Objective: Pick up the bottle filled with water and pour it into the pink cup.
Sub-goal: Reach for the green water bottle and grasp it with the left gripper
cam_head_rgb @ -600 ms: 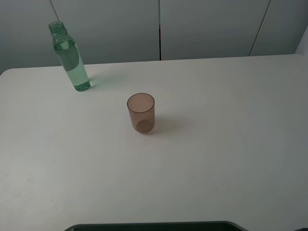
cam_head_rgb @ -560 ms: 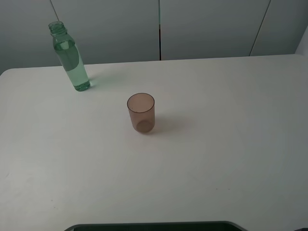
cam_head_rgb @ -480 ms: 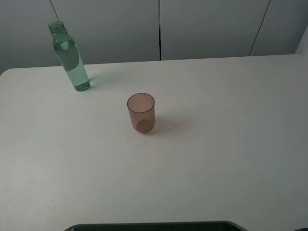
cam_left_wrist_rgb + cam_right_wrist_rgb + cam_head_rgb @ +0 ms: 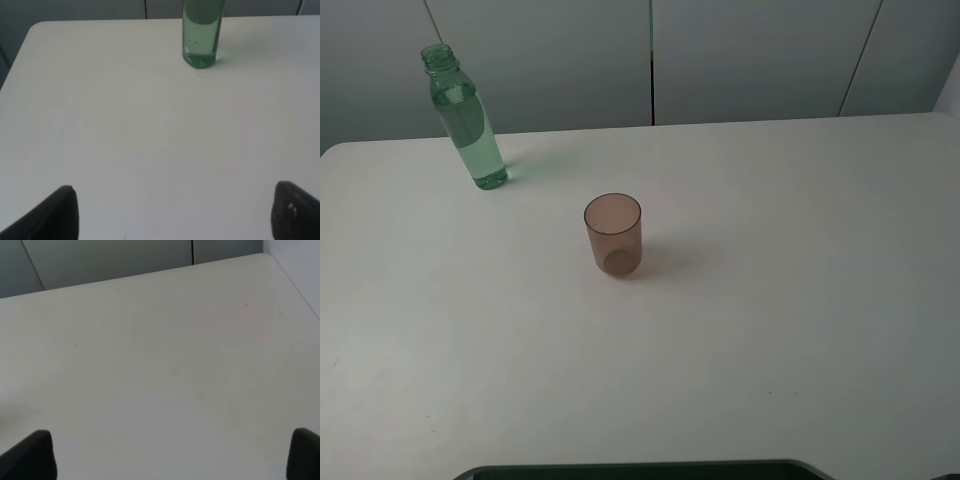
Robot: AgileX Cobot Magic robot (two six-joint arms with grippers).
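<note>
Since neither arm holds anything, I judge the task to be at its first step: reaching for the bottle (image 4: 466, 125), with the grasp and the pour not yet begun. My left tool (image 4: 177, 212) has its two dark fingertips spread wide, with only bare bench (image 4: 770, 300) between them. The bottle stands upright ahead of it, well apart and close to the line between the fingers. My right tool (image 4: 167, 455) is spread just as wide over an empty stretch of the bench and has neither task object in its view.

From the high camera, the bottle stands at the far left of the bench, near the back edge. The pink cup (image 4: 613, 235) stands upright nearer the middle. The two are well apart, and both are clear of my arms, which do not show in that view.

The bottle is uncapped and carries water (image 4: 472, 140) up to about its shoulder, so I would expect it to be heavy for its slim body and quick to spill once tilted. The cup looks empty; I can see its bottom through the open mouth.

The bottle is on the left arm's side, so I think the next move is to bring the left tool forward level. Its fingers should pass either side of the bottle's body below the shoulder before closing. I would then keep the bottle upright while lifting it and carrying it to the cup.
</note>
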